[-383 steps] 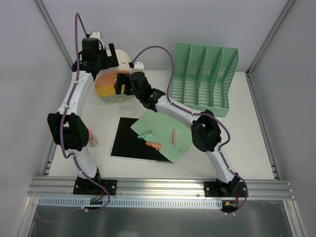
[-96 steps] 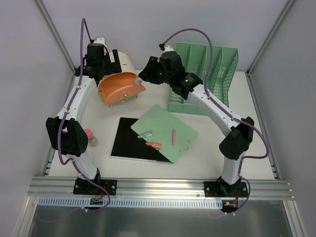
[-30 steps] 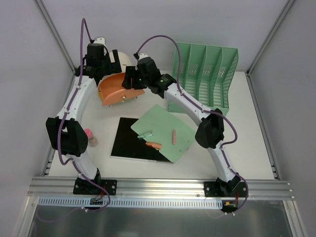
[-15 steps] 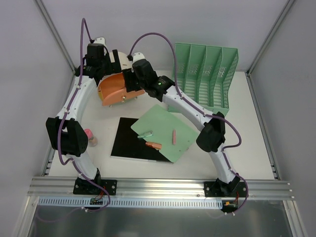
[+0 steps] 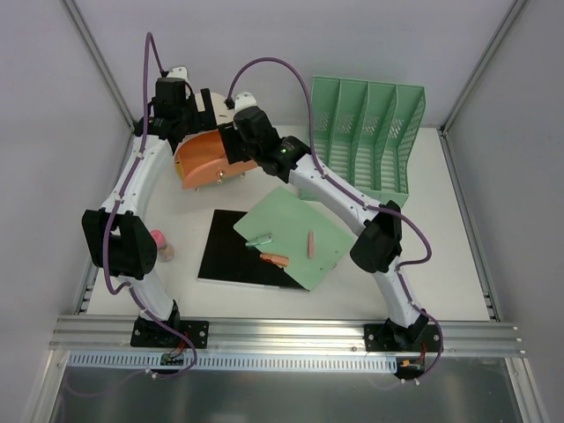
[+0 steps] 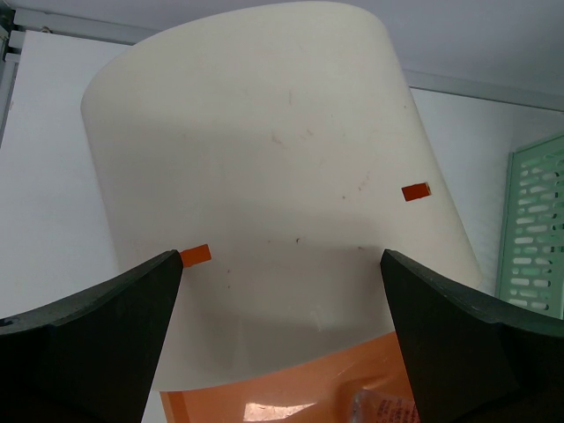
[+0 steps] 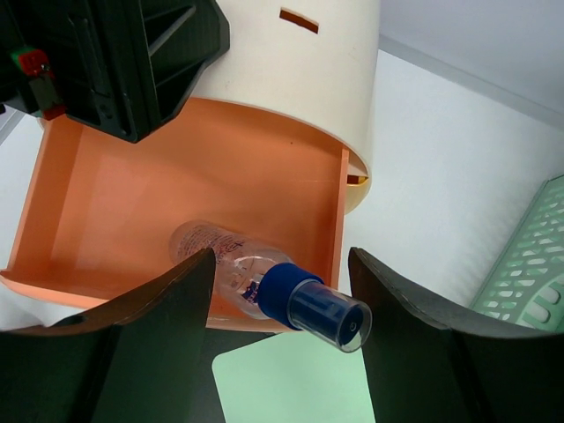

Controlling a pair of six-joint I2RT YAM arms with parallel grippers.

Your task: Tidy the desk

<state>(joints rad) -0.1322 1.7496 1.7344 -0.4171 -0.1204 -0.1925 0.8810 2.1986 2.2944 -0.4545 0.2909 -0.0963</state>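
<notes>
The white tabletop [image 5: 441, 264] lies under both arms. Both hands hang above its far left corner.

The right hand [image 7: 280, 256] hovers over an orange drawer [image 7: 176, 194] pulled out of a cream drum [image 6: 264, 159]. A clear bottle [image 7: 256, 282] with a blue cap lies in the drawer, between the jaws. The jaws stand well apart, and no grip on the bottle shows.

The left hand [image 6: 282, 260] is spread as wide as it goes. It frames the drum from above, and I cannot tell whether it touches it.

A green rack [image 5: 366, 141] stands just right of the right forearm. A green sheet [image 5: 295, 231] lies nearer, partly over a black sheet [image 5: 225, 251], with small items on it.

The left arm rises along the left wall and bends inward. The right arm reaches diagonally across the sheets, wrist tipped down.
</notes>
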